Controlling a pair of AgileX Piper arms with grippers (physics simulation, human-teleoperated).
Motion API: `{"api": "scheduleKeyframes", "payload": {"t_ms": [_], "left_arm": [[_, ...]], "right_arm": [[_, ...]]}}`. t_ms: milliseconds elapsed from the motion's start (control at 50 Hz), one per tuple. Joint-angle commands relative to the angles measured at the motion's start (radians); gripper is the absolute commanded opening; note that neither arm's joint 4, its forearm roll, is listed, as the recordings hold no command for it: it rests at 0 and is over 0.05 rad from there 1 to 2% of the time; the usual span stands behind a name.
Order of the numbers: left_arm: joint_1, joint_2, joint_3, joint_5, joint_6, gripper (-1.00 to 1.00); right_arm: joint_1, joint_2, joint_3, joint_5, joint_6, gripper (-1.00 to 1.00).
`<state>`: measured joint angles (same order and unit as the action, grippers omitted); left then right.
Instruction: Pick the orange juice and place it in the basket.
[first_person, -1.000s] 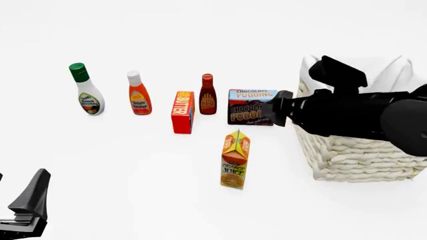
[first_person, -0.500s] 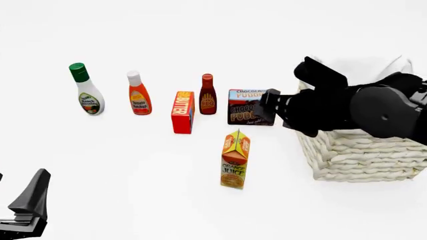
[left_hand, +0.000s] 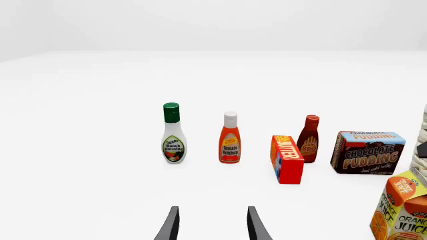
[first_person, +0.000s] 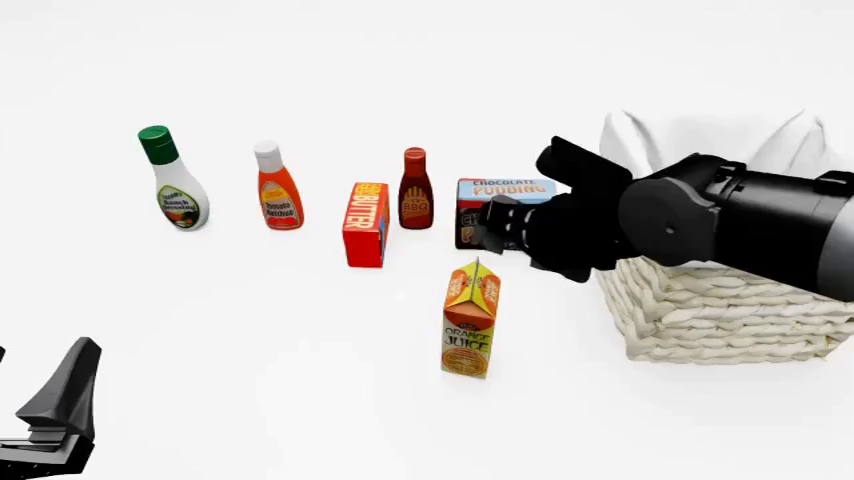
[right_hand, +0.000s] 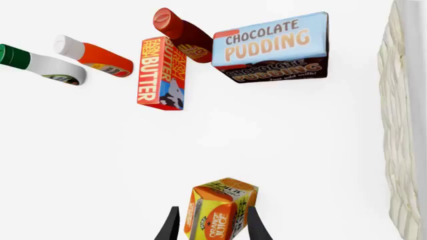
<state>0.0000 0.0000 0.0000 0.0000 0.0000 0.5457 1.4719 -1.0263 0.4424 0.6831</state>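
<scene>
Bright even render light, near-shadowless white surface, sharp focus, no glare or blur

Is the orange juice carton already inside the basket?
No, the orange juice stands upright on the table, apart from the basket.

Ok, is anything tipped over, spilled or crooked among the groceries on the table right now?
Nothing stands out. The orange juice, butter box, pudding box and three bottles all stand upright and intact, and the basket sits level beside them. No spills show.
</scene>
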Motion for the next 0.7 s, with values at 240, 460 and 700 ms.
{"api": "scheduleKeyframes", "payload": {"t_ms": [240, 460, 700], "left_arm": [[0.000, 0.000, 0.000, 0.000, 0.000, 1.00], [0.000, 0.000, 0.000, 0.000, 0.000, 1.00], [0.000, 0.000, 0.000, 0.000, 0.000, 1.00]], "right_arm": [[0.023, 0.094, -0.018, -0.015, 0.009, 1.00], [0.045, 0.119, 0.011, -0.030, 0.025, 1.00], [0.066, 0.133, 0.039, -0.044, 0.042, 1.00]]}}
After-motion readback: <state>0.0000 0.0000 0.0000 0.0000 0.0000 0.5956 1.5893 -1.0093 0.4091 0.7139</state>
